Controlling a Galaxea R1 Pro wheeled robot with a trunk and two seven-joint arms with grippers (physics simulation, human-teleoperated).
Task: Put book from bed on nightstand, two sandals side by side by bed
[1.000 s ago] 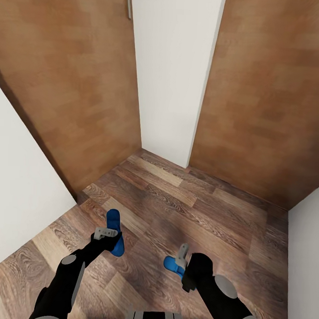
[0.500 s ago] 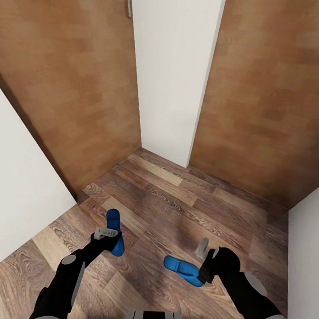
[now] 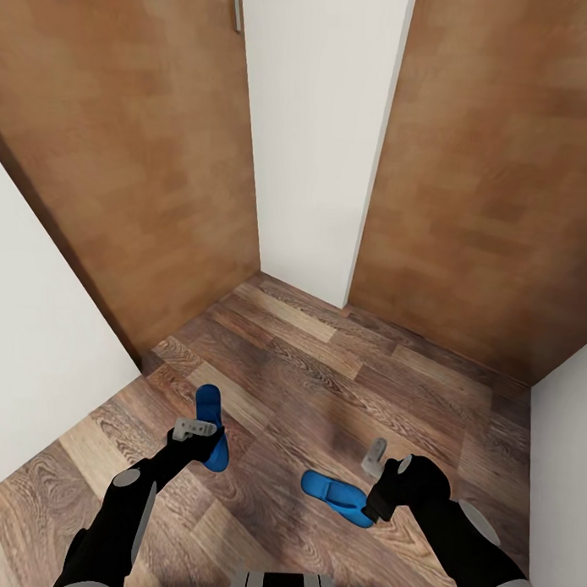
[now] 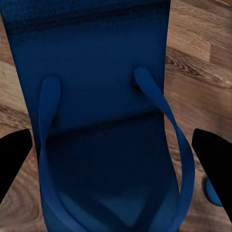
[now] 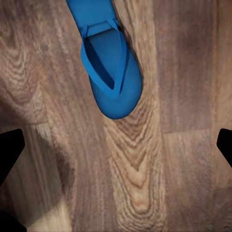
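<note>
Of two bright blue sandals, one lies on the wood-plank floor. The left sandal (image 3: 211,426) is held in my left gripper (image 3: 195,429), which is closed on its sides. In the left wrist view that sandal (image 4: 106,111) sits between the two spread black fingertips (image 4: 14,154). The right sandal (image 3: 337,496) lies flat just left of my right gripper (image 3: 376,460), which is open and apart from it. In the right wrist view the right sandal (image 5: 108,67) is ahead of the gripper (image 5: 116,150). The book, the bed and the nightstands are out of view.
A white wall corner (image 3: 320,142) stands ahead between two brown wooden panels (image 3: 121,152) (image 3: 492,182). White walls close in at the left (image 3: 37,352) and at the lower right (image 3: 562,472). Bare plank floor (image 3: 325,371) lies ahead of the sandals.
My right gripper has let go of the right sandal and moved right; the sandal now lies flat on the floor. The left arm has not moved.
</note>
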